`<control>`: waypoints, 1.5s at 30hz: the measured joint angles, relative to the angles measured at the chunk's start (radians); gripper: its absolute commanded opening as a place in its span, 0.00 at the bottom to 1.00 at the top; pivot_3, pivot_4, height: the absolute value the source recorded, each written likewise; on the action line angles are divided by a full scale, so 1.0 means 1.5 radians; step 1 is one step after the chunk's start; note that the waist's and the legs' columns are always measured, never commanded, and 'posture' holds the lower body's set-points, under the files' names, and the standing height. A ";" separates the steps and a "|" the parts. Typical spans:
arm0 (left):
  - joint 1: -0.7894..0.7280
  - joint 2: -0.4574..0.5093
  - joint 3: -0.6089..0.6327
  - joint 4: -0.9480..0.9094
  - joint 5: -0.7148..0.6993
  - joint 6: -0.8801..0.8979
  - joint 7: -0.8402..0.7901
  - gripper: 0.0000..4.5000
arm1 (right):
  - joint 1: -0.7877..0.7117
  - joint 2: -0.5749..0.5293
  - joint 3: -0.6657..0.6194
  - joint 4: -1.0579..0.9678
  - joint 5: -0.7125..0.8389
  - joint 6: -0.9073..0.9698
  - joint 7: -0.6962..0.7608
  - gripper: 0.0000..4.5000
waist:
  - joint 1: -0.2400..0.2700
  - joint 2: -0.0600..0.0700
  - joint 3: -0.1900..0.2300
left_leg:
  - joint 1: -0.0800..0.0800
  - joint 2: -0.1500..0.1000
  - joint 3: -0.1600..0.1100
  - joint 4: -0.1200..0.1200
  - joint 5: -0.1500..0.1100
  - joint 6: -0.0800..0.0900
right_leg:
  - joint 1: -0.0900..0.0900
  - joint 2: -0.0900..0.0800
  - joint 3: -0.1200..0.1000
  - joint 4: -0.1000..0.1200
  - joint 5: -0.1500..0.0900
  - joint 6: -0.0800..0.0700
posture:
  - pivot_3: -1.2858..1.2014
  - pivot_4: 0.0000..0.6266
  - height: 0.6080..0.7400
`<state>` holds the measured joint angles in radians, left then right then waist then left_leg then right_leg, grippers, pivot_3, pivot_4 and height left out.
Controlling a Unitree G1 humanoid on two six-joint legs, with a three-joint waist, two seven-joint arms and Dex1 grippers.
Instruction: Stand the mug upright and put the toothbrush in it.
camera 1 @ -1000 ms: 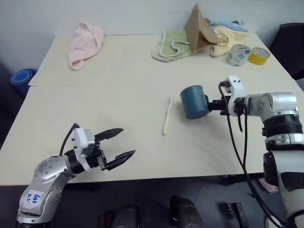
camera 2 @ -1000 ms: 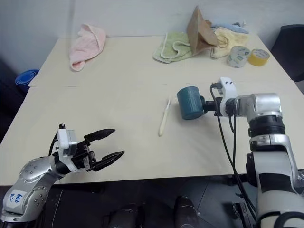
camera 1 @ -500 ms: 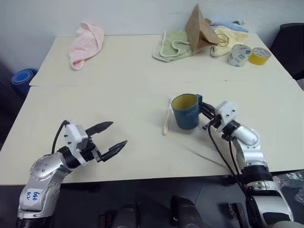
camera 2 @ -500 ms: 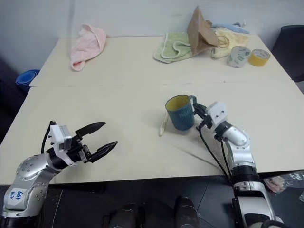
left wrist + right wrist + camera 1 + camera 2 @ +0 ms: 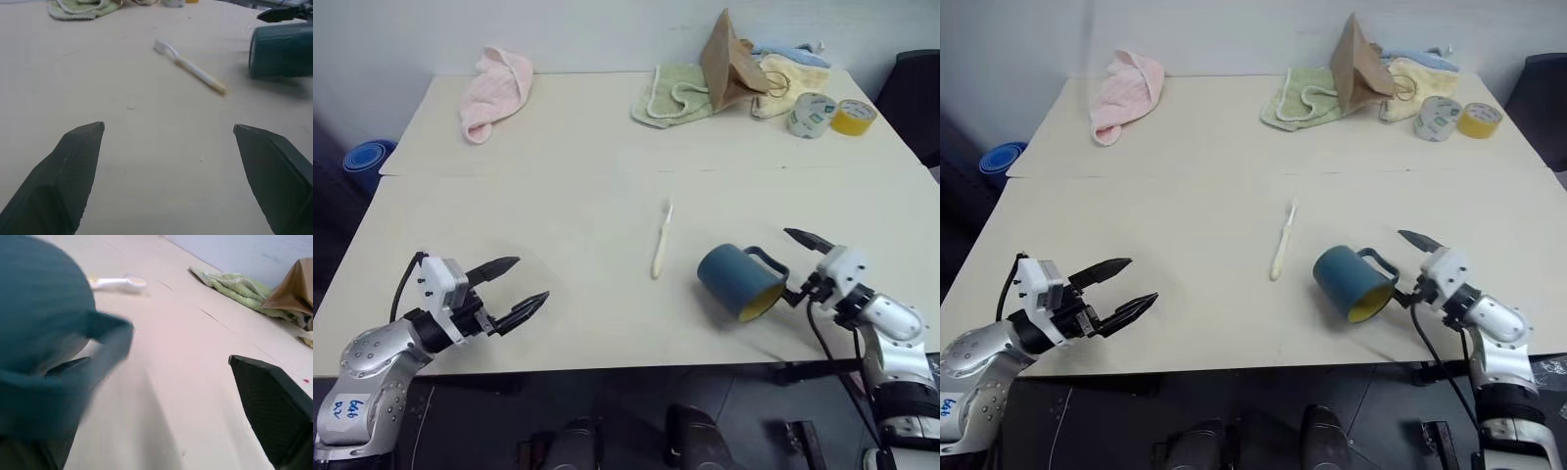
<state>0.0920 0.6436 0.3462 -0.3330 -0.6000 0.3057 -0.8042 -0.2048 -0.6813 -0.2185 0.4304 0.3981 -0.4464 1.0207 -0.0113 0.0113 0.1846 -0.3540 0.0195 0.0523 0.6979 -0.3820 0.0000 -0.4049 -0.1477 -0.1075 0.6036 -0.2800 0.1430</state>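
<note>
The pale cream table (image 5: 558,147) carries everything, with a seam line running across it between the far half and the near half. Along its far edge lie a pink cloth (image 5: 494,88), a green towel (image 5: 675,93), a tilted brown paper bag (image 5: 729,59) and a yellow towel (image 5: 793,70) with a light blue cloth (image 5: 783,47) behind it. Off the table's left side, low down, a blue round object (image 5: 364,162) shows on the floor. Near the front right, the mug (image 5: 736,281) lies tipped on its side, its yellow inside turned toward the front edge and its loop handle pointing up and toward the right gripper (image 5: 799,266). That gripper stands wide, one black finger above and beyond the handle, the other low beside the mug's rim; whether it touches the mug cannot be told. At the front left, the left gripper (image 5: 509,291) hovers over bare table with its two fingers spread apart, holding nothing. At the far right corner sit a grey tape roll (image 5: 809,114) with green printing too small to read, and a yellow tape roll (image 5: 852,116) beside it. The toothbrush (image 5: 660,241) lies flat near the middle, just left of the mug and apart from it, bristle head toward the far side.
</note>
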 measured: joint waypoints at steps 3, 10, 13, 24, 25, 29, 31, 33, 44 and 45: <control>-0.006 0.000 -0.001 0.011 -0.002 0.003 -0.011 1.00 | 0.016 -0.002 -0.019 -0.034 0.026 0.052 0.001 0.99 | 0.003 0.000 0.000 | 0.001 0.000 0.001 0.000 0.000 0.000 | 0.001 0.000 0.001 -0.001 0.000 0.000 | 0.52 0.24 1.00; -0.032 0.000 -0.028 0.021 0.015 -0.007 -0.022 1.00 | -0.001 0.010 -0.015 -0.062 -0.009 0.050 -0.024 0.99 | 0.007 0.000 0.000 | 0.001 0.000 0.001 0.000 0.000 0.000 | 0.001 0.000 0.000 -0.001 0.000 -0.001 | 0.52 0.24 1.00; -0.033 0.000 -0.031 0.022 0.020 -0.010 -0.026 1.00 | -0.024 -0.014 -0.009 -0.027 -0.062 0.026 -0.033 0.99 | 0.007 0.000 0.000 | 0.001 -0.001 0.001 0.000 0.000 0.000 | 0.001 0.000 0.000 -0.001 0.000 -0.001 | 0.52 0.24 1.00; -0.021 0.000 -0.041 0.024 0.032 -0.008 -0.040 1.00 | -0.084 -0.144 -0.013 -0.002 0.008 0.055 0.178 0.99 | 0.006 0.001 0.000 | 0.001 0.000 0.001 0.000 0.000 0.000 | 0.001 0.000 0.000 -0.001 0.000 0.000 | 0.52 0.24 1.00; -0.017 -0.001 -0.043 0.024 0.032 -0.008 -0.041 1.00 | -0.072 -0.153 -0.008 -0.050 0.028 0.081 0.207 0.99 | 0.007 0.001 0.000 | 0.001 0.000 0.001 0.000 0.000 0.000 | 0.001 0.000 0.000 -0.001 0.000 0.000 | 0.52 0.24 1.00; 0.001 -0.001 -0.049 0.025 0.037 -0.013 -0.047 1.00 | -0.026 -0.201 0.038 -0.207 0.071 0.167 0.304 0.99 | 0.008 0.000 0.000 | 0.001 0.000 0.001 0.001 0.000 0.000 | 0.002 0.000 0.000 -0.002 0.000 0.000 | 0.52 0.24 1.00; 0.002 -0.001 -0.050 0.025 0.039 -0.017 -0.050 1.00 | -0.017 -0.202 0.062 -0.258 0.078 0.194 0.325 0.99 | 0.010 0.000 0.001 | 0.001 0.000 0.000 0.001 0.000 0.001 | 0.003 0.000 0.000 -0.003 0.000 -0.001 | 0.52 0.24 1.00; 0.004 -0.001 -0.050 0.025 0.039 -0.018 -0.053 1.00 | -0.014 -0.202 0.092 -0.293 0.077 0.200 0.336 0.99 | 0.011 0.000 0.001 | 0.001 0.000 0.000 0.001 0.000 0.001 | 0.004 0.000 0.000 -0.004 0.000 -0.001 | 0.52 0.24 1.00; 0.039 0.029 -0.075 0.011 0.103 -0.109 -0.114 1.00 | -0.069 -0.116 0.169 -0.275 0.013 0.142 0.325 0.99 | 0.014 0.000 0.001 | 0.001 -0.001 0.000 0.001 0.000 0.001 | 0.004 0.000 -0.001 -0.006 0.000 -0.001 | 0.52 0.24 1.00; 0.037 0.032 -0.087 0.001 0.113 -0.126 -0.125 1.00 | -0.068 -0.116 0.168 -0.264 0.012 0.139 0.325 0.99 | 0.016 0.000 0.001 | 0.001 -0.001 0.000 0.001 0.000 0.001 | 0.005 0.000 -0.001 -0.006 0.000 -0.001 | 0.52 0.24 1.00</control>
<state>0.1470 0.6924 0.2154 -0.3308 -0.4308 0.1171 -0.9920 -0.3075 -0.8546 0.0335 0.0337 0.4165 -0.2383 1.5082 0.0130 0.0111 0.1855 -0.3526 0.0183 0.0521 0.6995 -0.3823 0.0012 -0.3979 -0.1477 -0.1095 0.5949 -0.2801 0.1422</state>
